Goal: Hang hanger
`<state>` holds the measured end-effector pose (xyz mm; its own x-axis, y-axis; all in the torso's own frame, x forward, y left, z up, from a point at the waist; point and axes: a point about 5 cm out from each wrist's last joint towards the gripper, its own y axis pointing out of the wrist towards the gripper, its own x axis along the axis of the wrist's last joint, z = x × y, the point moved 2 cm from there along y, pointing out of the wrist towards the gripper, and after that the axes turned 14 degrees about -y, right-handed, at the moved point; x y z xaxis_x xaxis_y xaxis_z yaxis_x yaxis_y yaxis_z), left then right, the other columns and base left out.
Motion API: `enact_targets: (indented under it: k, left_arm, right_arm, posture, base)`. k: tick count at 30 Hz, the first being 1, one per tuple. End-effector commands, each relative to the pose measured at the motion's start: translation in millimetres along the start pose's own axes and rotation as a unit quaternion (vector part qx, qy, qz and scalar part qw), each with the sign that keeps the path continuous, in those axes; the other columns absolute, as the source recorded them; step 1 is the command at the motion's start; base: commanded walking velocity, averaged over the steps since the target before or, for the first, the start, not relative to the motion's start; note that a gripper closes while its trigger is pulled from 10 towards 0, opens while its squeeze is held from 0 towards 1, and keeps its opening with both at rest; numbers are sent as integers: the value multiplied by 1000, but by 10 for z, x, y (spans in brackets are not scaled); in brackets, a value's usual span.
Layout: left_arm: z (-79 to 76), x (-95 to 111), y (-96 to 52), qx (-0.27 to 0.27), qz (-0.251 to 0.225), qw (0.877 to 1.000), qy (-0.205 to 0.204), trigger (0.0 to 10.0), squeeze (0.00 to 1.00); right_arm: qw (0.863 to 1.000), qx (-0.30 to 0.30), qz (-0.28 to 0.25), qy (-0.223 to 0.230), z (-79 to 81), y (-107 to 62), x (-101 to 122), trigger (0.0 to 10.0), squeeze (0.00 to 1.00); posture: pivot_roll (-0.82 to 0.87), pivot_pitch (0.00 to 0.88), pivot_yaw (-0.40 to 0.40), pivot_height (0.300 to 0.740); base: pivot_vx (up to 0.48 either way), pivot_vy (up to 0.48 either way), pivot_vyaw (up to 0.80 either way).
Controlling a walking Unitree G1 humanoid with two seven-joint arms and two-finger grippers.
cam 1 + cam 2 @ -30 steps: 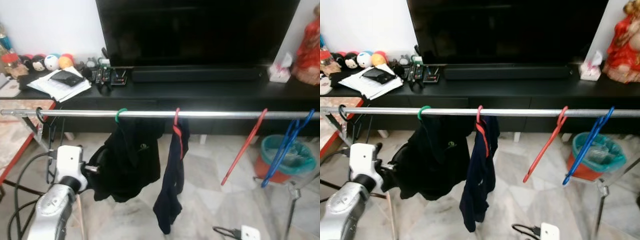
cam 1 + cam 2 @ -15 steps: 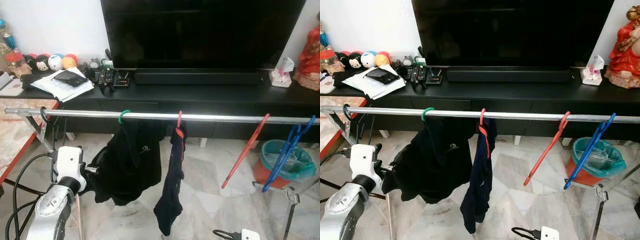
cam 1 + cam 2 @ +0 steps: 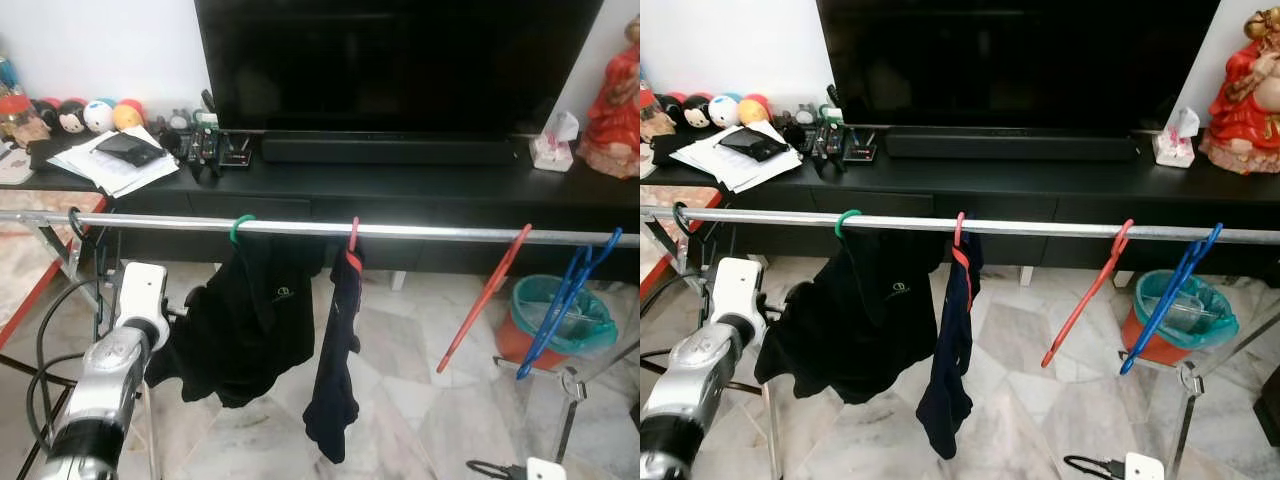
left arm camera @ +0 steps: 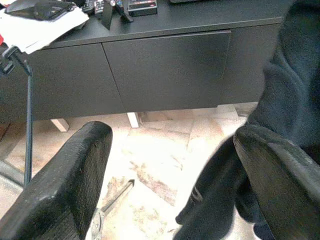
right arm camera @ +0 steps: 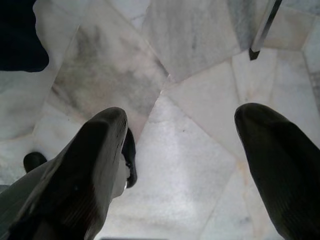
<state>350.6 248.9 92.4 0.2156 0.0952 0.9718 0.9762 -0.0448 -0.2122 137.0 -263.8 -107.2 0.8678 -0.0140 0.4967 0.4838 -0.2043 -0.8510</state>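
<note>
Hanging on the rail point(image 3: 420, 232), black shirt point(image 3: 255, 320) bears an unreadable logo; left gripper point(image 4: 172, 170) gapes empty.

White wall point(image 3: 90, 40); long low black TV cabinet point(image 3: 400, 195) carrying large black television point(image 3: 400, 60); pale veined marble tile floor point(image 3: 410, 400).

Green hanger point(image 3: 241, 228), black garment point(image 3: 250, 320)

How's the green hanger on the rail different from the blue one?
The green hanger carries a black garment; the blue hanger is bare. The green one's body is hidden by the cloth; the blue one hangs slanted, fully visible, at the rail's right end. Both hook over the same metal rail.
</note>
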Motion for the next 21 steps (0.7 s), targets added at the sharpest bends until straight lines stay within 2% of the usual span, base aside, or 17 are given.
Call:
enact_targets:
  k: [1, 4, 9, 14, 19, 21]
  left_arm:
    - [58, -52, 2, 0, 15, 1000, 7, 10000, 0]
    - [50, -119, 38, -6, 36, 999, 16, 10000, 0]
    - [60, -219, 63, 2, 52, 999, 14, 10000, 0]
    - [-3, -485, 19, -1, 93, 996, -8, 10000, 0]
    - [-89, -519, 23, -25, 85, 996, -29, 10000, 0]
    - [-122, -479, 31, -40, 68, 996, -39, 10000, 0]
  right_arm:
    - [1000, 1, 0, -2, 36, 6, 11, 10000, 0]
    - [1000, 8, -3, -1, 147, 16, 27, 10000, 0]
    - [1000, 14, -3, -1, 230, 19, 24, 10000, 0]
    - [1000, 18, 0, -1, 289, 18, 3, 10000, 0]
    - [1000, 18, 1, 0, 290, 16, -4, 10000, 0]
    - [1000, 17, 2, 0, 281, 14, -15, 10000, 0]
  posture:
    - [74, 0, -8, 740]
    - [71, 0, -10, 740]
    - [70, 0, -11, 740]
    - [62, 0, -13, 740]
    - [59, 0, -13, 740]
    - [59, 0, -13, 740]
  base:
    - [0, 0, 0]
    - [0, 0, 0]
    - [0, 0, 0]
    - [0, 0, 0]
    - [0, 0, 0]
    - [0, 0, 0]
